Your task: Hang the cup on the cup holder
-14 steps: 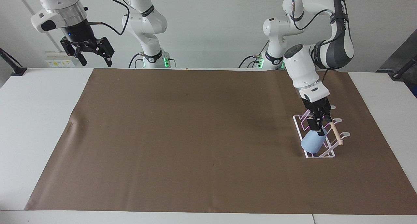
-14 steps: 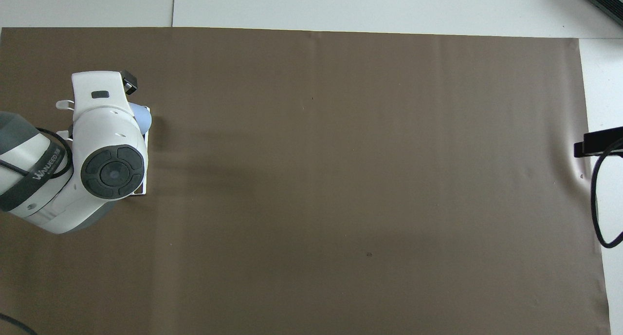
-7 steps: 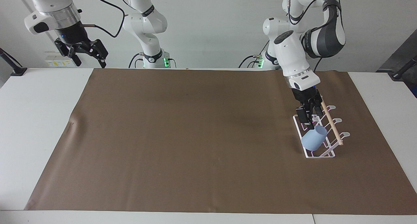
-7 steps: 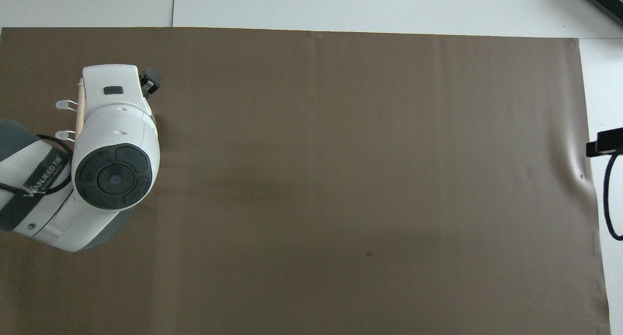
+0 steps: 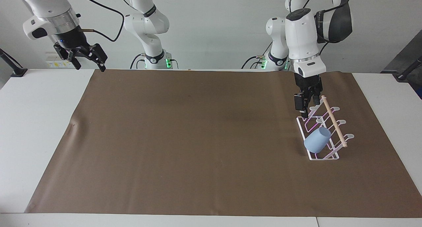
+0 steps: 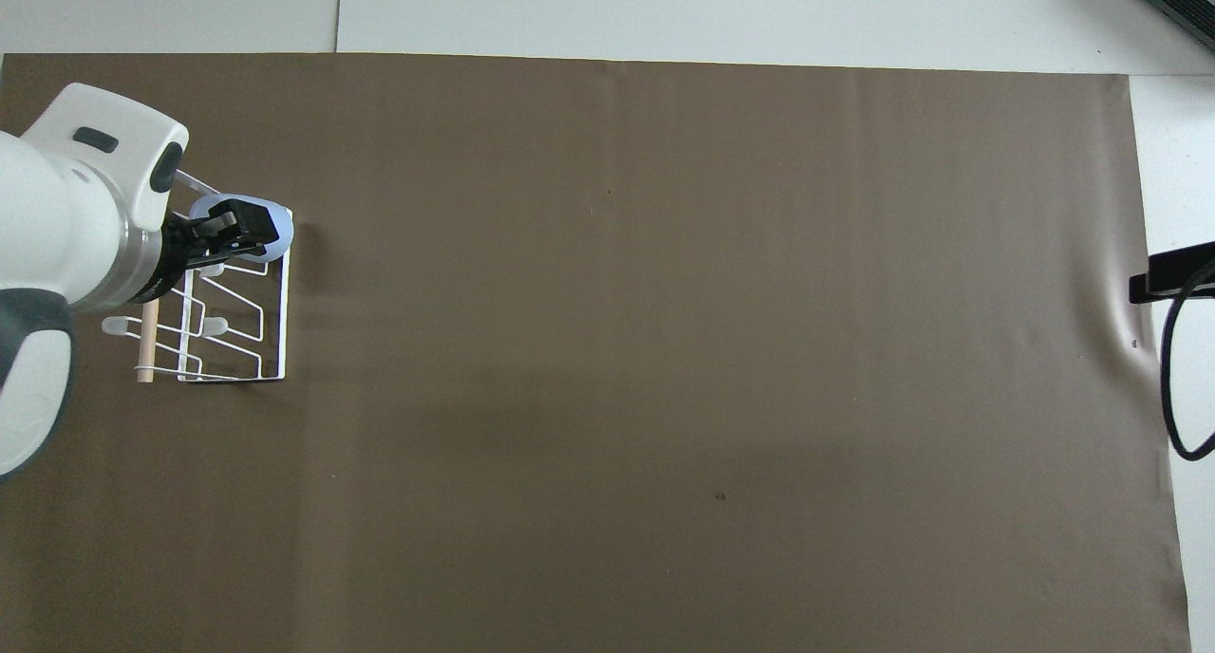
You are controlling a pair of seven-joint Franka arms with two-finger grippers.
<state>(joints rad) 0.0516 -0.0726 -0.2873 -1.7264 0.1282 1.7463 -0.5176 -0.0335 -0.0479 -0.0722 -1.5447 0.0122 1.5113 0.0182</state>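
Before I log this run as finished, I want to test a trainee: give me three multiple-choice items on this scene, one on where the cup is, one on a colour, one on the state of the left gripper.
1. Where is the cup?
A. On the cup holder, at its end farther from the robots
B. Flat on the brown mat at mid-table
C. In the right gripper

2. What colour is the cup?
A. Red
B. Light blue
C. Green

3. How is the left gripper?
A. Shut on the cup
B. Shut on the dowel
C. Open, holding nothing, raised over the holder's end nearer the robots

Answers: 1 A, the cup leans tilted on the rack's wires. 2 B, pale blue in both views. 3 C, its fingers stand apart, clear of the cup. The right gripper waits, open, over the table's edge at its own end.
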